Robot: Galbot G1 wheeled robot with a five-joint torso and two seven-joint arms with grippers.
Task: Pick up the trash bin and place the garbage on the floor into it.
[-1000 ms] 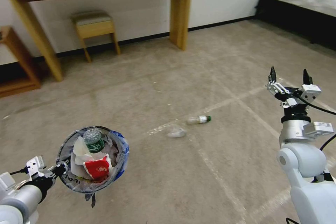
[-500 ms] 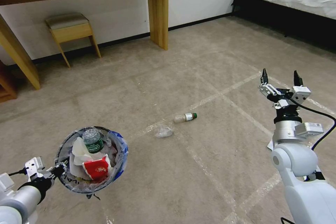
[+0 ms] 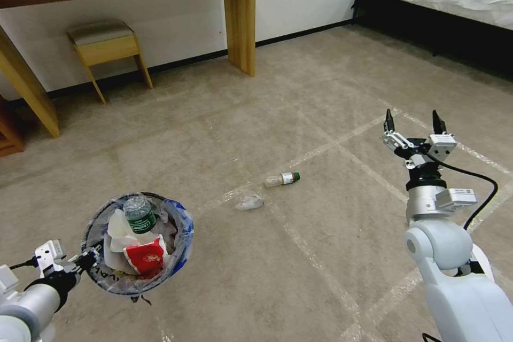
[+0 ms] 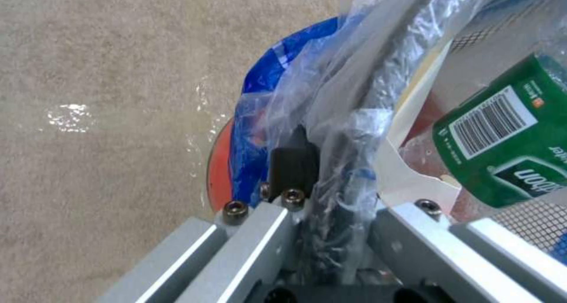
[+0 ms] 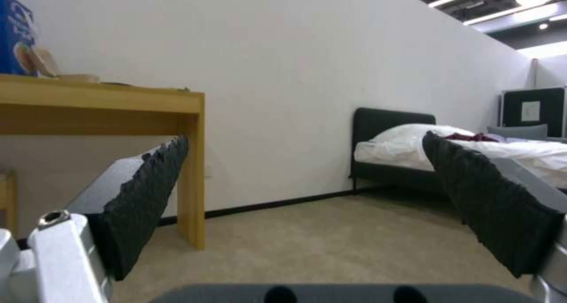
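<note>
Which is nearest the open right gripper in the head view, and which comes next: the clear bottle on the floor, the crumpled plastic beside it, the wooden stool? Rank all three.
From the right gripper:
1. Clear bottle, on the floor toward the robot's left.
2. Crumpled plastic, just on the robot's side of the bottle.
3. Wooden stool, far off by the wall.

Your left gripper (image 4: 322,192) is clamped on the rim of the trash bin (image 4: 219,170), its black finger (image 4: 293,161) pressed against the crinkled clear bag (image 4: 360,72) with its blue print. Behind the liner you can see a strip of something red. Inside, 1 green-labelled bottle (image 4: 502,139) with a barcode lies beside a piece of white paper (image 4: 407,179). Beige carpet (image 4: 106,95) lies below.
</note>
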